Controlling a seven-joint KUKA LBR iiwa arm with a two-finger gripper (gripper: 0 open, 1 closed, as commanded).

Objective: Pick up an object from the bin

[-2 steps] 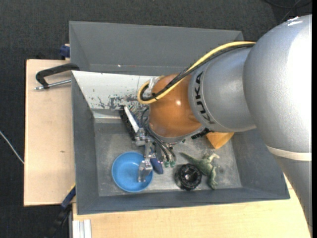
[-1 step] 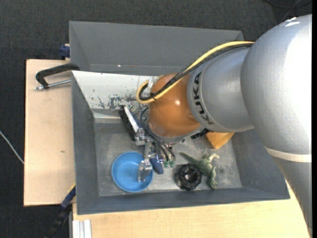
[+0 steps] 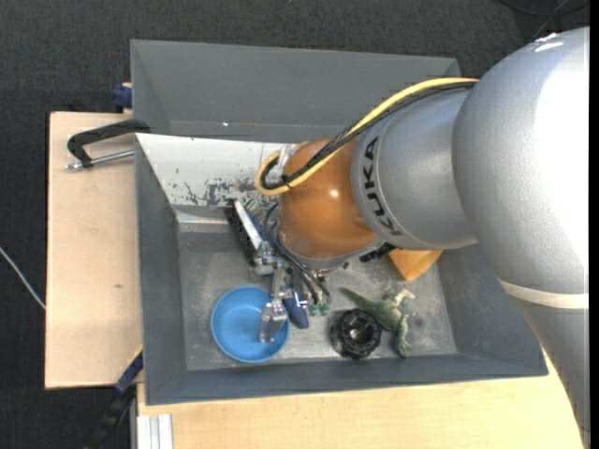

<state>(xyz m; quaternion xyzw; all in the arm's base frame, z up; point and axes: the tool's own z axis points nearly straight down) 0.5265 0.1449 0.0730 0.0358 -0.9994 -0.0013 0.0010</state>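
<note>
From where I stand, the arm (image 3: 440, 185) comes in over the right side of the grey bin (image 3: 281, 87) and bends down toward its floor, with the orange cover (image 3: 318, 209) at the wrist hanging above the middle. The gripper (image 3: 274, 318) is low, right at the right-hand rim of a blue bowl (image 3: 239, 325), which sits upright on the floor near the front wall, left of middle. Whether the gripper is released or clenched on that rim I cannot tell (the tip is too small and cluttered to read). A small blue piece (image 3: 299, 311) lies just beside it. Further right along the front are a black round thing (image 3: 356, 333) and a green toy (image 3: 391, 314), close together. A black and white object (image 3: 245, 228) lies behind the bowl, and an orange-yellow piece (image 3: 416, 262) peeks out under the arm.
</note>
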